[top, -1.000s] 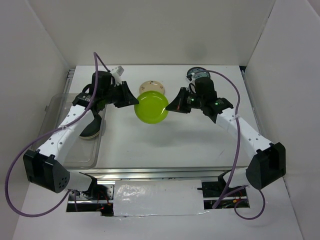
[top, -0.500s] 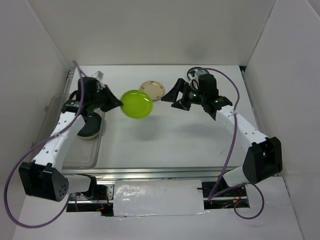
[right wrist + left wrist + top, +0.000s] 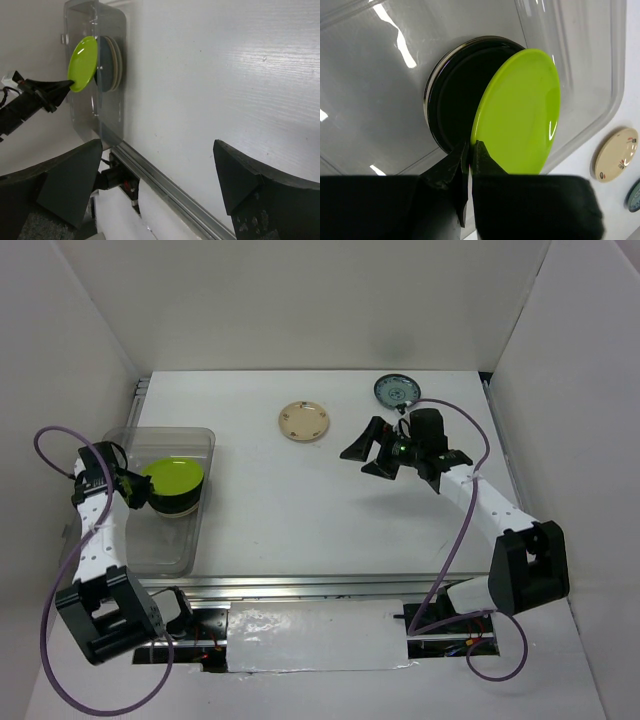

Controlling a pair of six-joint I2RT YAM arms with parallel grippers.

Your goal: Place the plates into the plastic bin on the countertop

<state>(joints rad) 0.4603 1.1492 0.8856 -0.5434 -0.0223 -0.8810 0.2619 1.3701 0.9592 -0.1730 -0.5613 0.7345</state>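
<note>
Worktop (image 3: 300, 520): flat, plain white and matte, with a faint grain visible from the right wrist view.
Room: white walls (image 3: 300, 300) enclose the surface at the back and on both sides.
Front edge: a metal rail (image 3: 320, 585) runs along the near side, silvery and grooved.
Plastic bin (image 3: 160, 430): a clear rectangular tub with rounded corners and a raised rim, standing at the left side of the worktop; its glossy walls catch bright streaks of light.
Stack of plates (image 3: 452, 105): round saucers lying in the far half of the bin, with a glossy black one on top and paler ones beneath.
Lime green plate (image 3: 172, 476): round, smooth and shiny, tilted over the stack inside the bin, with its gripped edge raised clear of the black plate.
Left pincer (image 3: 470, 147): clenched on the rim of the lime green plate, its dark fingers pinching the near edge.
Right pincer (image 3: 375, 448): released, with the jaws spread wide and nothing between them, above the worktop right of centre.
Cream plate (image 3: 304, 421): small and round with dark marks on its rim, flat on the worktop towards the back.
Teal plate (image 3: 396, 392): round and patterned, flat near the back wall, well apart from the bin.
</note>
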